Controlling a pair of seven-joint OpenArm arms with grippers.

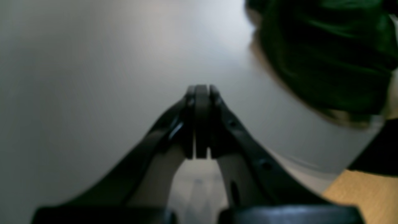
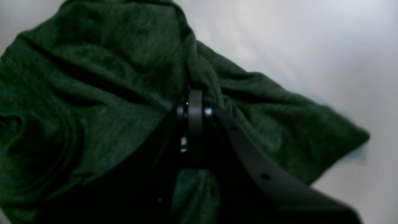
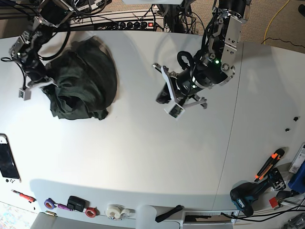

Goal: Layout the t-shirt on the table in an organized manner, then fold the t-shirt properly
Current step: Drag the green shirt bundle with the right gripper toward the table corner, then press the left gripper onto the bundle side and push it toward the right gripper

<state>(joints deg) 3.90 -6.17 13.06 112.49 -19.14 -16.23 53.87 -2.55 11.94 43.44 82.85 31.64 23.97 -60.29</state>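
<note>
We have barely begun: the shirt (image 3: 83,83) lies crumpled on the tabletop (image 3: 143,157). Right jaws are closed above its fabric; left jaws are closed, empty.

The t-shirt (image 3: 83,86) is seen as a dark green, heathered garment, bunched into a rumpled heap rather than spread flat. It is placed on the far left part of the desk (image 3: 143,157) in the base view, close to the back edge. Deep folds and creases are shown across the soft fabric (image 2: 93,77), and one loose end is stretched out to a blunt corner lying on the surface. The desk is seen as a wide, smooth white top with rounded corners, crossed by a thin seam line toward its right side.
</note>
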